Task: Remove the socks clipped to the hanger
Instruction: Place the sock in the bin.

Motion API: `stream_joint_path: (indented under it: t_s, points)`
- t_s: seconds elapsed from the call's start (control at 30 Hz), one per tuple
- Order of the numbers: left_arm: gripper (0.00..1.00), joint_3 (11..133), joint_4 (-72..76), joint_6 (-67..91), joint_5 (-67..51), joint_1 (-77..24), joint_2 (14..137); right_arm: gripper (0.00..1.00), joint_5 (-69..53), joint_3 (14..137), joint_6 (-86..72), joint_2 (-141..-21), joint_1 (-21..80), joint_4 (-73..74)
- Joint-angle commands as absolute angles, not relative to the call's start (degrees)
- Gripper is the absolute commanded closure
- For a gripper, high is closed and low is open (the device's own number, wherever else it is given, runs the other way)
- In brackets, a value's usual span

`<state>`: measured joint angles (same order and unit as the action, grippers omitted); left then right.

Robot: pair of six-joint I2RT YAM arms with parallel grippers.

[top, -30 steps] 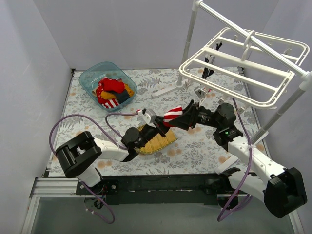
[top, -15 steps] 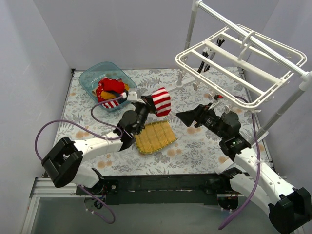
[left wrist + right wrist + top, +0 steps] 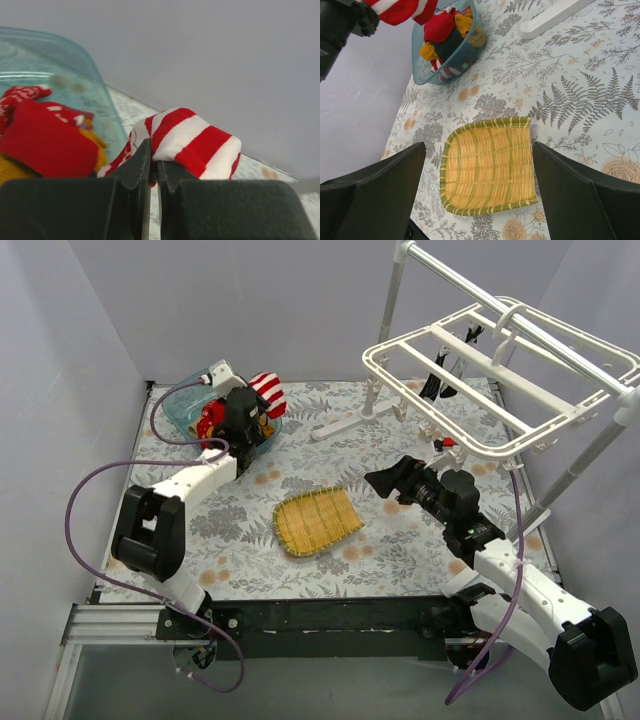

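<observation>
1. The step in hand is the drop-off. The left gripper is clamped narrow on a red-and-white striped sock, which hangs off its fingertips above the right rim of the teal plastic bin.
2. The loose socks already in the bin lie just below and to one side of that gripper, so the drop looks close.
3. The next move, as I judge it, calls for the left jaws to part once the striped sock is fully over the bin. Part of the sock may sit outside the rim, so carrying it a little farther in first would be safer.
4. The right gripper stands wide and empty, hovering over the table with the woven mat below and ahead of it.
5. The hanger is above and behind the right gripper. Dark socks are clipped on its far side, so the task is not finished, and the right arm will have to rise towards them.
6. The left wrist view shows the pinch itself: the jaws are nearly touching, with the striped sock bulging out beyond them. The overhead view cannot resolve this.
7. The right wrist view shows bare mat between the spread fingers, which confirms that nothing is held.
8. Only the overhead view shows the hanger and the socks left on it.
</observation>
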<state>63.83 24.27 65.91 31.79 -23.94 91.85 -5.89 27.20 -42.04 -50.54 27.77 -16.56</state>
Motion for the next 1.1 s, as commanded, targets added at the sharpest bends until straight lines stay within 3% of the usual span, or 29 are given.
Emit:
stream_joint_path:
  t_s: [0.0,0.2,0.27,0.37,0.47,0.53,0.7,1.07]
  points:
    - [1.00,67.7,15.5,71.4,30.3,-16.0,96.8,0.04,-4.7,27.2,-41.5,-51.2,27.8,-18.4]
    - [1.00,77.0,0.5,79.0,28.9,-10.0,109.1,0.02,-5.0,26.5,-40.7,-51.9,27.9,-17.5]
    - [0.80,77.4,-2.2,81.0,29.0,-9.2,110.7,0.02,-4.7,26.0,-40.7,-51.9,27.8,-17.9]
    - [0.72,77.1,-2.8,82.1,28.8,-8.3,110.7,0.02,-4.8,25.8,-41.1,-52.3,27.9,-18.3]
    - [0.54,77.3,-3.9,82.9,29.0,-7.2,109.8,0.02,-4.8,25.8,-41.2,-52.6,27.9,-18.2]
    - [0.52,77.3,-4.0,82.7,29.3,-6.5,108.2,0.01,-4.6,25.6,-41.1,-52.5,27.9,-18.3]
    - [0.31,76.0,-3.1,81.7,30.8,-5.9,103.1,0.01,-3.8,25.2,-41.7,-53.3,27.9,-18.9]
    - [0.43,70.1,-1.4,81.5,30.2,-5.9,93.3,0.01,2.5,23.9,-44.6,-55.2,27.9,-21.4]
